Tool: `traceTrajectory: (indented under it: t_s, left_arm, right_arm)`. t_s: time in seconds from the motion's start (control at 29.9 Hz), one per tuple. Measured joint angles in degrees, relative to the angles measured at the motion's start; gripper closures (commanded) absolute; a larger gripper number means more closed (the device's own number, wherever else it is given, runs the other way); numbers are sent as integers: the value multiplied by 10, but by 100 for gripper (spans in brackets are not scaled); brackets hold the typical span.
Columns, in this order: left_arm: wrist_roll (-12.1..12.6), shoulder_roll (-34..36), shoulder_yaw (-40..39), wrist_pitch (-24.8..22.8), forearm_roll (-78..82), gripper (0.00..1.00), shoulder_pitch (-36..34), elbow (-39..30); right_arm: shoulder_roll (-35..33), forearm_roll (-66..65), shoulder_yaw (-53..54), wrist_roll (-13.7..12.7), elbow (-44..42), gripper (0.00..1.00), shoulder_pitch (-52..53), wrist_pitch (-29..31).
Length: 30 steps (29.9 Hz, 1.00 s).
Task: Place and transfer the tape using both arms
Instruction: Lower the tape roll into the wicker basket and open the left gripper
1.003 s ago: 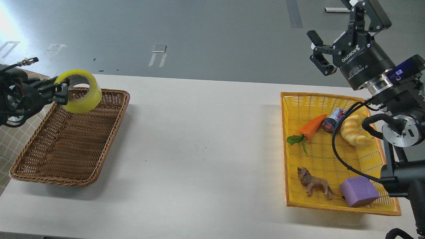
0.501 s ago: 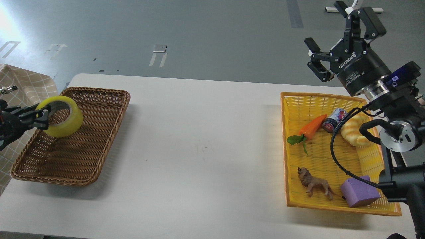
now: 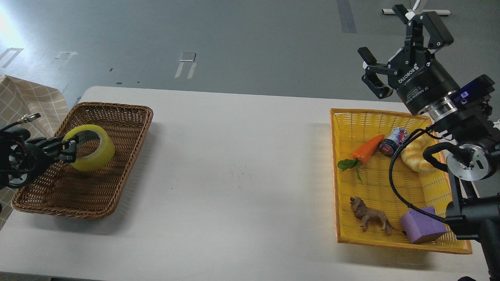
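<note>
Pinching the tape [image 3: 90, 147] by its rim, the left gripper [image 3: 69, 150] holds it inside the brown basket [image 3: 117, 156]. Right gripper [image 3: 394, 47] hangs high above the yellow basket [image 3: 340, 175], jaws spread.

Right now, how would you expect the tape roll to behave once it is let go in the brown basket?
The tape looks rigid, keeping its ring shape in the left end effector. Being round, it might roll if released on edge. The brown basket has a raised woven rim, which would probably stop it.

One head view looks forward and down over the table [image 3: 234, 164].
</note>
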Motion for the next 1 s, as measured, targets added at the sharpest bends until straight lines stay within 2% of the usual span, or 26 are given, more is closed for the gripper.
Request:
traceTrajectory:
  t_s: [0.07,0.17,0.23,0.3,0.4,0.47,0.74,0.84,0.87,0.9,1.0]
  left_arm:
    - [-15,-2,0,0,0,99,0,13]
    - [-44,-10,0,0,0,85,-1,36]
    - [-65,-12,0,0,-1,82,-2,49]
    - [-88,-13,-1,-1,-2,61,-2,53]
    - [-138,-13,-1,-1,-8,55,-3,54]
    - [-155,-13,-2,0,-10,49,-3,55]
    - [-168,-13,-2,16,-11,42,-2,77]
    - [-170,-13,-2,28,-11,23,-2,89]
    - [-171,-13,-3,34,-12,8,-4,91]
    - [-171,-12,-4,38,-14,3,-6,93]
    - [-173,-12,-6,61,-45,2,-9,94]
  right_arm:
    - [1,0,0,0,0,0,-3,0]
    - [2,0,1,0,1,0,-6,0]
    - [2,0,1,1,1,0,-8,0]
    - [3,0,1,1,1,0,-9,0]
    - [3,0,1,1,1,0,-10,0]
    - [3,0,1,1,1,0,-11,0]
    - [4,1,1,0,1,0,-16,0]
    - [4,1,1,0,1,0,-18,0]
    - [4,1,1,0,1,0,-18,0]
    - [4,1,1,0,1,0,-18,0]
    - [4,1,0,1,1,0,-19,0]
